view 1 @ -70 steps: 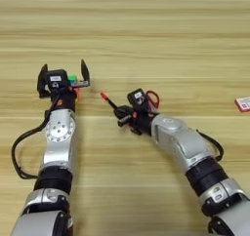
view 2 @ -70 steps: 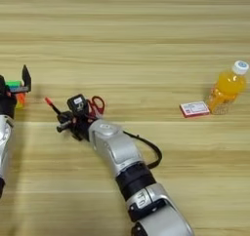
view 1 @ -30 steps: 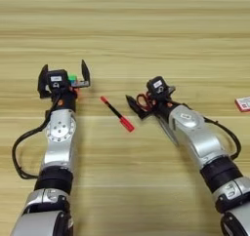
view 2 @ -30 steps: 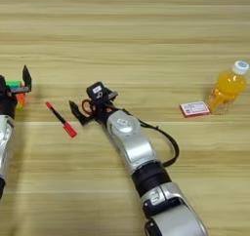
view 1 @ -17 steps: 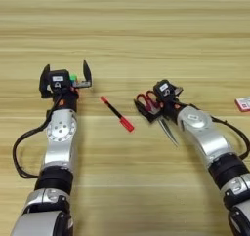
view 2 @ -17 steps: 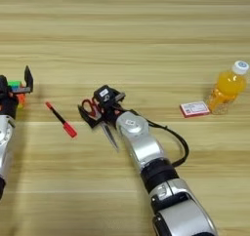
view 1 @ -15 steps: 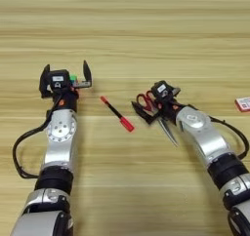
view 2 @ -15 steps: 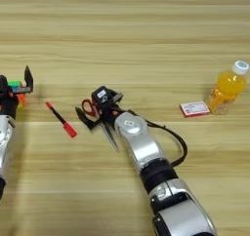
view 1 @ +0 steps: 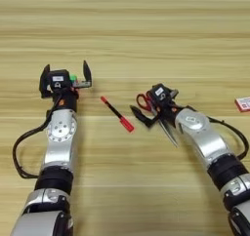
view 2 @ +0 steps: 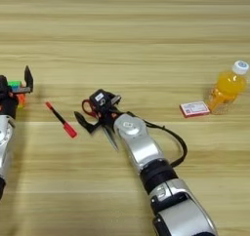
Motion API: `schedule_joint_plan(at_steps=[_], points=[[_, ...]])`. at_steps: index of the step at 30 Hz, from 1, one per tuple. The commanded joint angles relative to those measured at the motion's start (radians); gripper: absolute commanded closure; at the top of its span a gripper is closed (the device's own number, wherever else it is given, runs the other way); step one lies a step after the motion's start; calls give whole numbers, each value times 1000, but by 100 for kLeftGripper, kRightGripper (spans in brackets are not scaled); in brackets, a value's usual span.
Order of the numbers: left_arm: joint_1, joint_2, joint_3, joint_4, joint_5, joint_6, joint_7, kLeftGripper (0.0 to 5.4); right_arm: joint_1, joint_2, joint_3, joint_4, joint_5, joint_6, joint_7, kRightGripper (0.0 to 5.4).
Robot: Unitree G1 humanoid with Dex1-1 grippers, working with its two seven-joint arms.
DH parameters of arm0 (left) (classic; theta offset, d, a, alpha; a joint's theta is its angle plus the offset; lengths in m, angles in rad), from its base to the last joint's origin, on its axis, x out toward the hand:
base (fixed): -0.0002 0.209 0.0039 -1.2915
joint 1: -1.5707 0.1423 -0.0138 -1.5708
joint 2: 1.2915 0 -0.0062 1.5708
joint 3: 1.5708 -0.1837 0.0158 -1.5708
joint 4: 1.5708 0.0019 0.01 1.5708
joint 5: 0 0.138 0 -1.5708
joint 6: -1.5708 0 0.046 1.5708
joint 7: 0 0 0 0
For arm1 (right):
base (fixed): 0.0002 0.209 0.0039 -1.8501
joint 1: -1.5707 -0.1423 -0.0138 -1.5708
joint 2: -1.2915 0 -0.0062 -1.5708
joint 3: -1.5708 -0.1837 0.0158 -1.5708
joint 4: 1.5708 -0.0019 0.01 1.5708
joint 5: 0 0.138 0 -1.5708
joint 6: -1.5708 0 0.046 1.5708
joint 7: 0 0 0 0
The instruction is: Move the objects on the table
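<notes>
Two risks: right pincer [view 1: 152, 108], spread wide over scissors [view 1: 155, 114], could nudge pen [view 1: 117, 114]; left pincer [view 1: 66, 77], wide, brackets cube [view 1: 73, 78].

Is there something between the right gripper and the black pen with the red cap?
Nothing visible. The right gripper is at the scissors, and only bare table lies between it and the pen to its left.
</notes>
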Motion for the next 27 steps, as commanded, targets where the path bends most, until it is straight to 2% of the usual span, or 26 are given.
schedule_joint_plan(at_steps=[1, 15, 27], points=[[6, 3, -3, 5, 4, 18, 2, 0, -28, -5, -4, 30, -17, -18, -15, 2], [7, 5, 1, 7, 3, 14, 3, 0, -74, -27, -13, 167, -62, -57, -77, 2], [5, 5, 1, 5, 3, 16, 6, 0, -34, -101, -16, 154, -81, -65, -74, 2]])
